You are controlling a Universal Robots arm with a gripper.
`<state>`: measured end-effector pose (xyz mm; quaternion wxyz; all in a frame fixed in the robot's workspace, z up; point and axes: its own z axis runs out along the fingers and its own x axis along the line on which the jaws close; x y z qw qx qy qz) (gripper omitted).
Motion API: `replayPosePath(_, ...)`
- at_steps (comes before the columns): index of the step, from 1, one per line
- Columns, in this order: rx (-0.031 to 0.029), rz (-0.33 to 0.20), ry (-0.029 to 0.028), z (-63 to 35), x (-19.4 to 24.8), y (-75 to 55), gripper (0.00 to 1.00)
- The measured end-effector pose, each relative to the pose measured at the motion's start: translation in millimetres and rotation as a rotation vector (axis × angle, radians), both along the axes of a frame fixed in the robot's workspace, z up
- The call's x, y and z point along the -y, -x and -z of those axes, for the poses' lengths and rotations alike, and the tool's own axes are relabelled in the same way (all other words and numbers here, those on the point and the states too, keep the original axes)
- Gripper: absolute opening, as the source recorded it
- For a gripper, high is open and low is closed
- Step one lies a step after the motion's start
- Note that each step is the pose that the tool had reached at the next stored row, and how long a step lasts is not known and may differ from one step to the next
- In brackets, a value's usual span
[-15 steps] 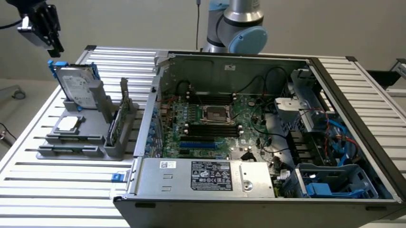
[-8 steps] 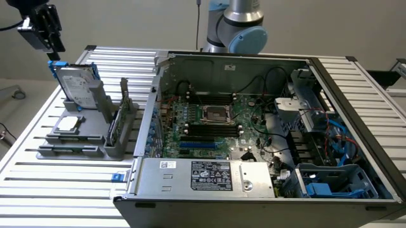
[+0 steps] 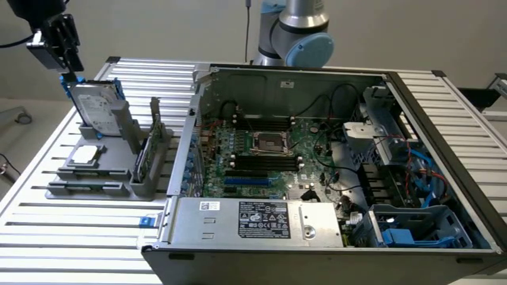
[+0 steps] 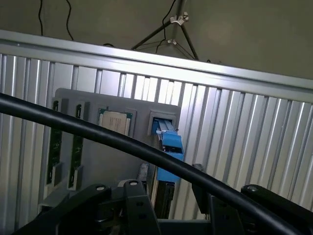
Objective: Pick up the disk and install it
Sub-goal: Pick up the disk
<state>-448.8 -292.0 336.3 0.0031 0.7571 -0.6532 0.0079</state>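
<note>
The disk (image 3: 99, 110), silver-grey with a white label and a blue carrier, stands on edge in the grey holder (image 3: 87, 184) at the exterior view's left. My gripper (image 3: 70, 72) hangs just above the disk's upper far corner. In the wrist view the disk's blue edge (image 4: 168, 147) lies between the two black fingers (image 4: 134, 205), with a gap on each side. My gripper (image 4: 171, 208) is open and holds nothing.
An open computer case (image 3: 317, 148) with a blue drive bay (image 3: 412, 228) fills the exterior view's right. The holder also carries a small square chip (image 3: 83, 155) and upright green circuit cards (image 3: 146, 154). A black cable (image 4: 98, 129) crosses the wrist view. Slatted aluminium table (image 3: 63, 237) lies underneath.
</note>
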Motion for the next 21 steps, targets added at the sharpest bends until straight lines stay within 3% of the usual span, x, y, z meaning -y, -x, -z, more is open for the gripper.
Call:
replayPosePath(4,0.0001,0.002,0.0095,5.9,0.1,0.0,0.48)
replayPosePath(9,-0.0001,0.021,0.0176,14.1,0.1,0.0,0.48)
replayPosePath(16,-0.0007,0.081,0.0192,24.5,0.0,0.3,0.48)
replayPosePath(21,-0.0008,0.089,0.0191,29.8,0.0,0.4,0.48)
